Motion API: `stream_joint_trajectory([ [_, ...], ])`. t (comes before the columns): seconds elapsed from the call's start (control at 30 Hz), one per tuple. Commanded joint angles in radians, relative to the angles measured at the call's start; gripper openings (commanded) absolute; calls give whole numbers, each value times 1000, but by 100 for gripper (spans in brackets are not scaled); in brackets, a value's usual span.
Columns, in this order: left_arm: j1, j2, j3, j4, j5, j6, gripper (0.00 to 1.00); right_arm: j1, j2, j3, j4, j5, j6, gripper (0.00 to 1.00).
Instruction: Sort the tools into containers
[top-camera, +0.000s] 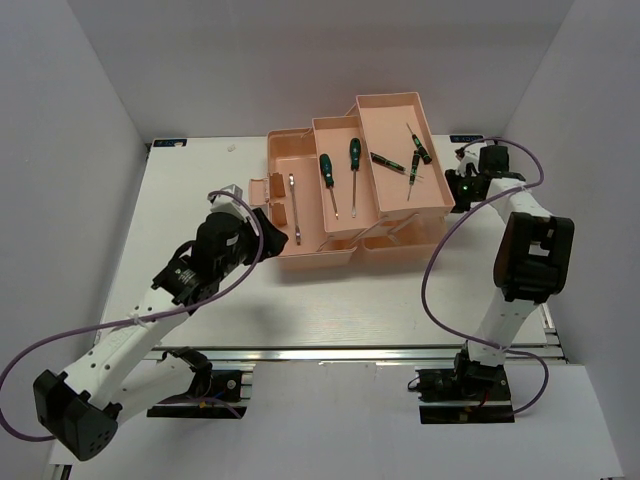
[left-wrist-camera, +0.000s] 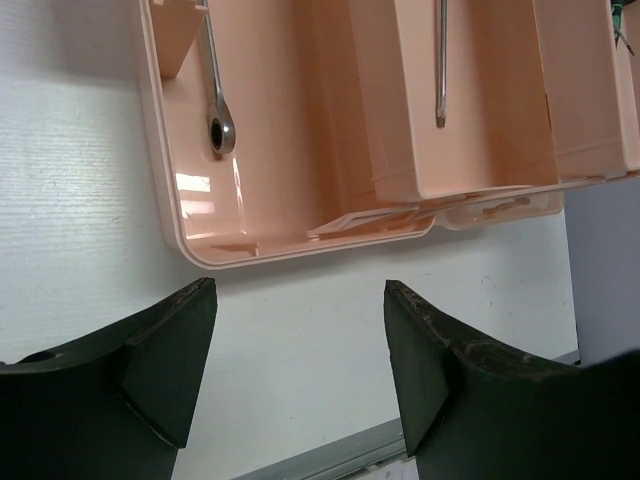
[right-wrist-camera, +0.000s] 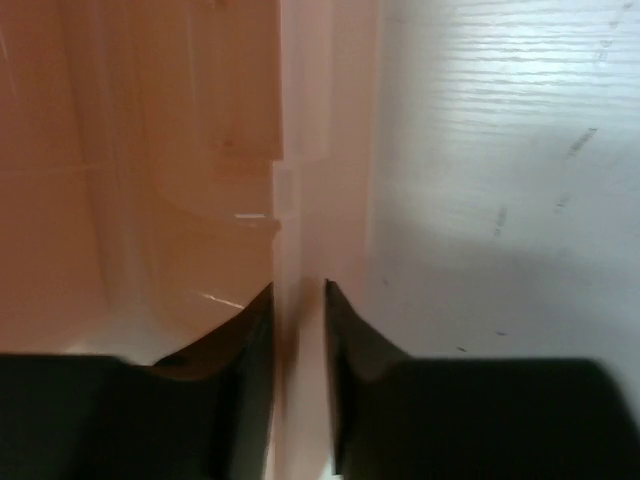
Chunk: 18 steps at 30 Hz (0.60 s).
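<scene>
Wrench (top-camera: 294, 207), screwdrivers (top-camera: 353, 170) all in toolbox trays (top-camera: 395, 200); sort looks complete. L gripper (left-wrist-camera: 298, 300) wide open, empty. R gripper (right-wrist-camera: 298, 290) pinches toolbox wall (right-wrist-camera: 300, 180) betw. fingers.

This is looking like a robotics lab test cell. Plain white walls (top-camera: 70, 130) are closing in a white table (top-camera: 330, 300) on three sides, like a booth. Two white-and-black robot arms, the left arm (top-camera: 130, 340) and the right arm (top-camera: 515, 290), are standing bolted to a metal rail (top-camera: 340, 355) running along the near edge, with purple cables (top-camera: 426, 285) looping around them. A pink toolbox (top-camera: 395, 120) is sitting open on the table.
</scene>
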Motion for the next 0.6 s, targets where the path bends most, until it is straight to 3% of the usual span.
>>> stream_joint_trajectory([
  [0.0,4,21,71,5,7,20,77,41,-41,-35,57,68,2,25],
  [0.03,4,26,82,8,7,21,77,47,-56,-43,77,85,10,17],
  [0.07,4,33,94,14,7,24,77,52,-93,-51,87,105,25,4],
  [0.1,4,49,105,17,7,24,77,64,-114,-58,97,152,31,0],
  [0.33,4,167,262,83,12,40,76,115,-330,-45,192,349,45,0],
  [0.57,2,348,452,131,26,47,76,223,-441,27,297,528,23,0],
])
